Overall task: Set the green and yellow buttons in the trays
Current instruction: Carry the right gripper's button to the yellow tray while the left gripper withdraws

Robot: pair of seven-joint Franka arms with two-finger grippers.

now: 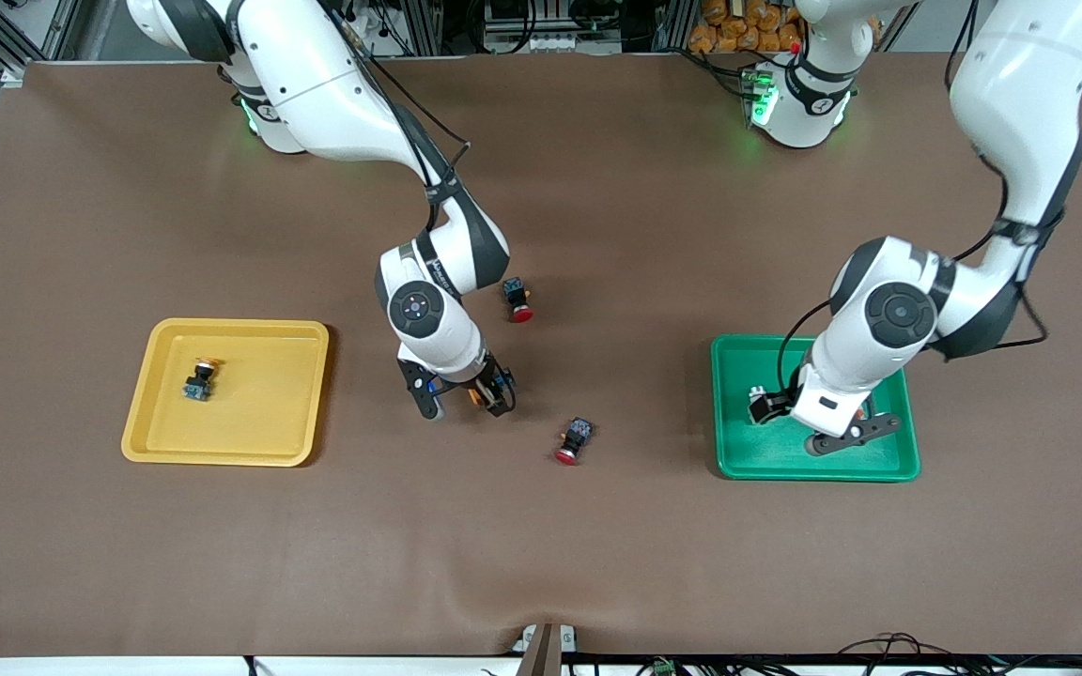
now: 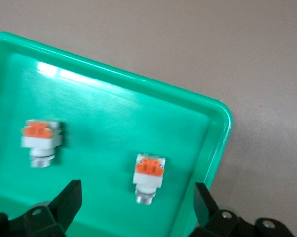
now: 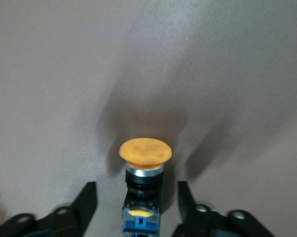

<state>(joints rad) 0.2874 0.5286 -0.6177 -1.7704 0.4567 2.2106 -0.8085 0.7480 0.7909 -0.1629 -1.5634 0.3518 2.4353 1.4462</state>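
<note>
1. Right gripper [image 3: 137,205], low over the counter [image 1: 597,563] near the yellow tray [image 1: 156,441], straddles a yellow-capped button [image 3: 144,154]; fingers apart, not yet clamped, button's long axis running along them.
2. Left gripper [image 2: 137,202] hangs spread wide over the green tray [image 2: 207,106], two orange-block buttons [image 2: 149,175] lying inside.

Glossy green plastic tray [image 2: 89,103], glossy yellow plastic tray [image 1: 297,329], matt brown cloth-like table [image 1: 597,169] cover.

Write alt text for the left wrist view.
Two white-grey buttons with orange blocks lie apart in the green tray, the open left gripper over them. Brown table surrounds the tray.
</note>
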